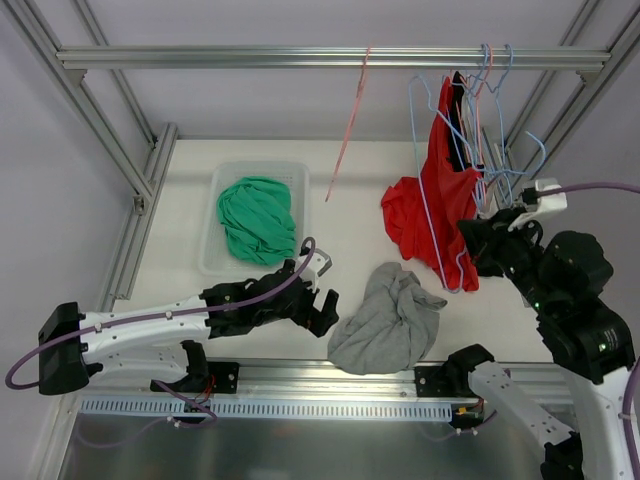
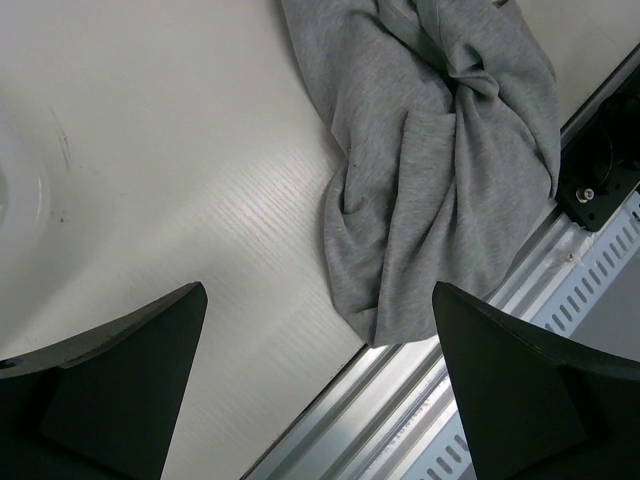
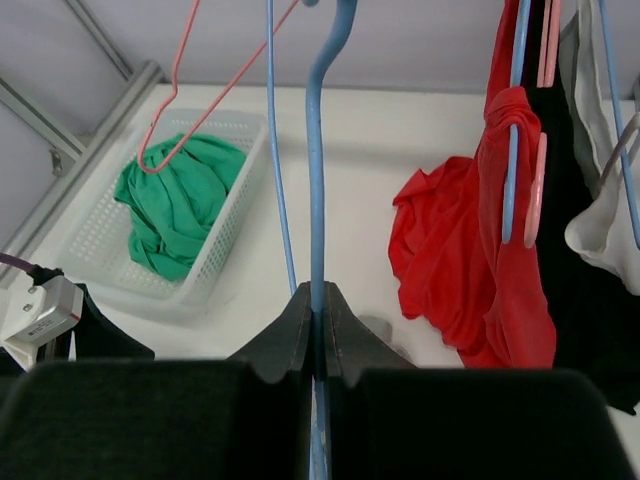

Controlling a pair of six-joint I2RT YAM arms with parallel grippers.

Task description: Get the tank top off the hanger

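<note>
Blue hanger point(image 3: 313, 200) clamped by the right gripper point(image 3: 318, 305) — plain only from its wrist view; left gripper point(image 2: 320, 292) wide open, empty, near grey garment point(image 2: 440, 150).

text: none legible | labels: none | numbers: none

Matt grey cloth tank top point(image 1: 452, 195), smooth glossy blue hanger point(image 3: 313, 170)
</note>
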